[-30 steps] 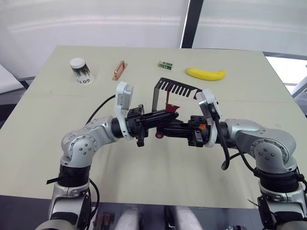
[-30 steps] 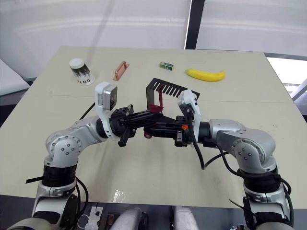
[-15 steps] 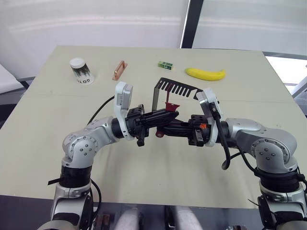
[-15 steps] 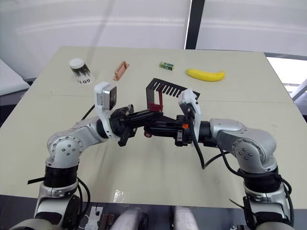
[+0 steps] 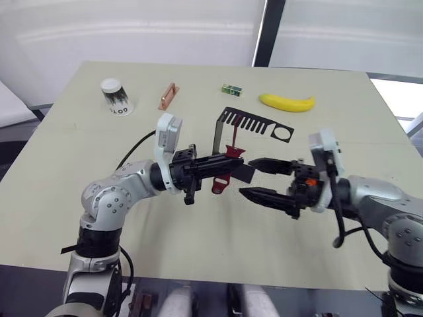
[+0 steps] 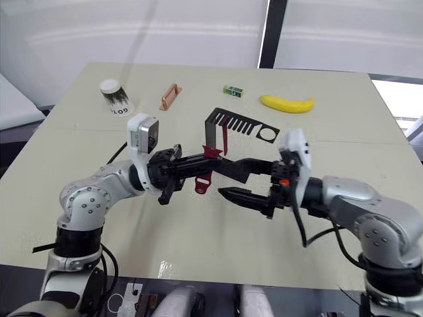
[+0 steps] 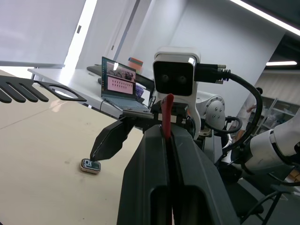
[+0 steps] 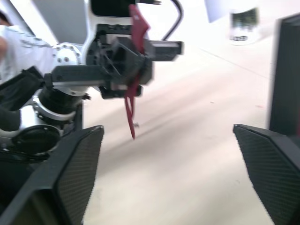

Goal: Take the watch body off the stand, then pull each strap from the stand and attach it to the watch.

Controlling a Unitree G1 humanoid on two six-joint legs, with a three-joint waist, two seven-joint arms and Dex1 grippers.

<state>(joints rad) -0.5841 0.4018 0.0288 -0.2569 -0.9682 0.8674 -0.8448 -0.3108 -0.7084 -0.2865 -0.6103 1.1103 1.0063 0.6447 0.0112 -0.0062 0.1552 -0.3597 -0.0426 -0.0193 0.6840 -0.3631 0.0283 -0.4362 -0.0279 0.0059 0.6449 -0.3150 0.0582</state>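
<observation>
Left hand (image 5: pixel 232 170) is clamped on a dark red strap (image 5: pixel 222 179), which hangs from its fingers just in front of the stand (image 5: pixel 246 123). Right hand (image 5: pixel 259 179) hovers close by over the tabletop (image 5: pixel 198 264), its two fingers spread wide with nothing between them. A second red strap (image 5: pixel 232 137) hangs from the stand's comb-slotted top arm. In the left wrist view the watch body (image 7: pixel 90 165) lies flat on the tabletop, beneath one finger of the right hand, apart from the stand.

At the far side of the pale beige tabletop stands an upside-down white paper cup (image 5: pixel 115 96) with dark print; its letters are too small to read surely. Beside it lie a copper-coloured bar (image 5: pixel 167 96), a small green box (image 5: pixel 230 89) and a banana (image 5: pixel 287 102).

Behind the tabletop are white walls and a dark vertical post. The left wrist view shows a lit laptop (image 7: pixel 120 83) on a desk farther back.
</observation>
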